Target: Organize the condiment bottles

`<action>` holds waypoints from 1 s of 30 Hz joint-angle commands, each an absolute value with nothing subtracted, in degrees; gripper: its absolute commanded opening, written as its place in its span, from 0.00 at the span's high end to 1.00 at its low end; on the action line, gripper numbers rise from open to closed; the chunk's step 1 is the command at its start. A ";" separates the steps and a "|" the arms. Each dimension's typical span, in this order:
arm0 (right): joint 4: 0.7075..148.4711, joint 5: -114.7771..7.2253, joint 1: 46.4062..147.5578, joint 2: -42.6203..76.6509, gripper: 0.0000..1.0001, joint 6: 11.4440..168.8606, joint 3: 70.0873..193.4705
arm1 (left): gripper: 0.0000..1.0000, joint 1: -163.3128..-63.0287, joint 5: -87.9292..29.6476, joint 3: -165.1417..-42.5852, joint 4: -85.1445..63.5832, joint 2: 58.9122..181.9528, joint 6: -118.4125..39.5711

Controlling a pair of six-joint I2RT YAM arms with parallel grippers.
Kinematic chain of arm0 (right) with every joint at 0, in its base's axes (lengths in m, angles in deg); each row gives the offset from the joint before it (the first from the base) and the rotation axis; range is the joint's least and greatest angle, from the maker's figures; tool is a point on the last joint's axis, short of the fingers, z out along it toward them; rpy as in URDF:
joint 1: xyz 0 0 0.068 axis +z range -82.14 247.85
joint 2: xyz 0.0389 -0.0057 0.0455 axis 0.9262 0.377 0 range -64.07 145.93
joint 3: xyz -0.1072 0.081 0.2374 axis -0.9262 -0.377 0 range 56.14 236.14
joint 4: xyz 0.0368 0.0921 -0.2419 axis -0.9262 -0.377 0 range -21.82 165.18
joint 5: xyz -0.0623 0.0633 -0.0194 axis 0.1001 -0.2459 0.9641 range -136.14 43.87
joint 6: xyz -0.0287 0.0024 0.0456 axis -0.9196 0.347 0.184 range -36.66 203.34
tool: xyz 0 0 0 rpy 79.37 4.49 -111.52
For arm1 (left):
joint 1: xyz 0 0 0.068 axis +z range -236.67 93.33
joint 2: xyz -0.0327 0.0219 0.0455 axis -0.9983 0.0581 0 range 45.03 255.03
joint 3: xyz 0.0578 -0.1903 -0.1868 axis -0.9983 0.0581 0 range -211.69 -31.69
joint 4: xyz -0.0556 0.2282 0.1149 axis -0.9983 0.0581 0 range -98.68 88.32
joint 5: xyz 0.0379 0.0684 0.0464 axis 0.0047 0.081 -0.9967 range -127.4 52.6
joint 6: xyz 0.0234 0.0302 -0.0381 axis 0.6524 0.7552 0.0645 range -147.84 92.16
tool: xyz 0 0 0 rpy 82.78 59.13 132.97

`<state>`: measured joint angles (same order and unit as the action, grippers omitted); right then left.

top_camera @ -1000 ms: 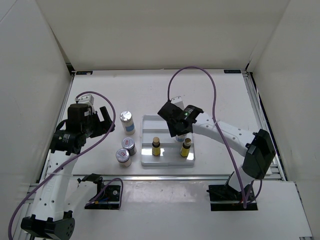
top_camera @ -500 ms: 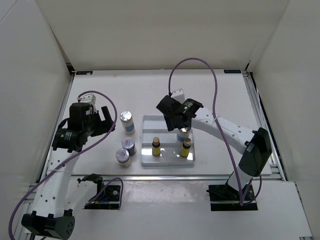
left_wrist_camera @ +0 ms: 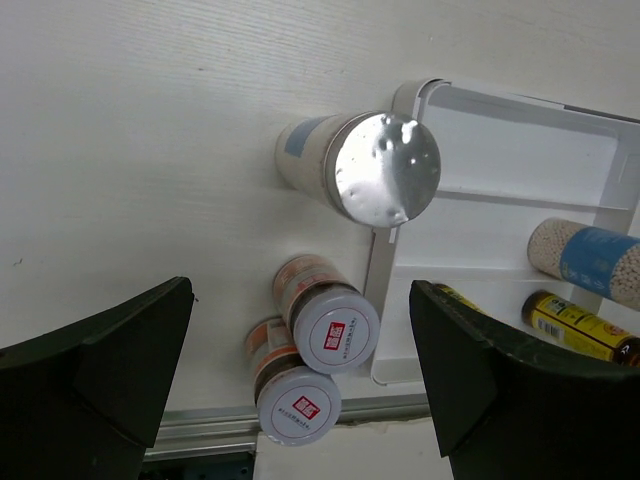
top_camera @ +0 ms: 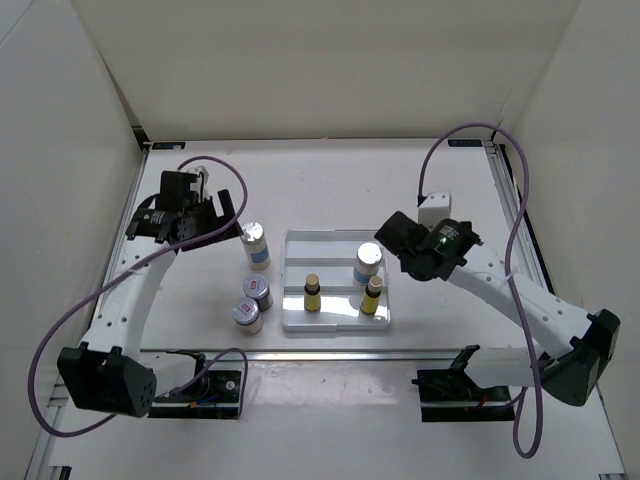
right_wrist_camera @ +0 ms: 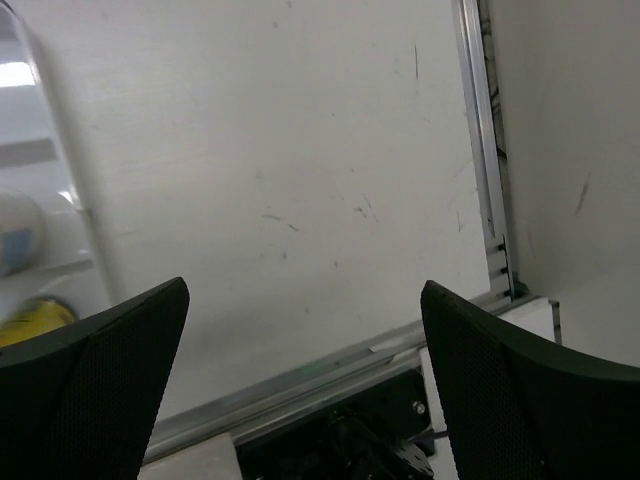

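A white tray (top_camera: 300,240) holds one silver-lidded shaker jar (top_camera: 368,262) and two yellow tan-capped bottles (top_camera: 312,292) (top_camera: 372,295). Another silver-lidded jar (top_camera: 254,244) stands just left of the tray, and two more jars (top_camera: 258,291) (top_camera: 246,314) touch each other nearer the front. My left gripper (top_camera: 222,218) hangs open beside the left jar. In the left wrist view that jar's lid (left_wrist_camera: 385,168) lies ahead of the open gripper (left_wrist_camera: 300,285), with the two red-marked lids (left_wrist_camera: 337,328) (left_wrist_camera: 298,405) between the fingers' lines. My right gripper (top_camera: 398,240) is open and empty, right of the tray.
The right wrist view shows bare table between the open gripper (right_wrist_camera: 303,290), the tray's edge (right_wrist_camera: 50,150) at the left, and the metal front rail (right_wrist_camera: 330,375) below. White walls enclose the table on three sides.
My right gripper opened, left the shaker jar standing in the tray and drew back to the right. My left arm swung toward the far side, up beside the jar left of the tray.
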<state>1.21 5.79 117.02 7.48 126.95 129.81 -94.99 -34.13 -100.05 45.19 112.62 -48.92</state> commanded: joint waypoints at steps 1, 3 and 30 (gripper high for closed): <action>2.75 6.25 116.81 4.85 0.00 130.71 124.10 | 0.00 -95.11 -30.03 -104.72 41.33 114.01 -47.72; 3.38 5.63 116.81 4.31 0.00 130.71 121.03 | 0.00 -95.80 -31.93 -107.96 41.33 119.36 -46.92; 4.52 3.35 116.28 6.25 0.00 132.38 116.79 | 0.25 -106.18 -41.80 -103.59 39.58 133.71 -42.69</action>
<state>3.81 2.70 116.34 6.24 130.93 117.09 -105.37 -39.29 -104.29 38.89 133.89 -43.68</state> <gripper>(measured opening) 0.998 0.760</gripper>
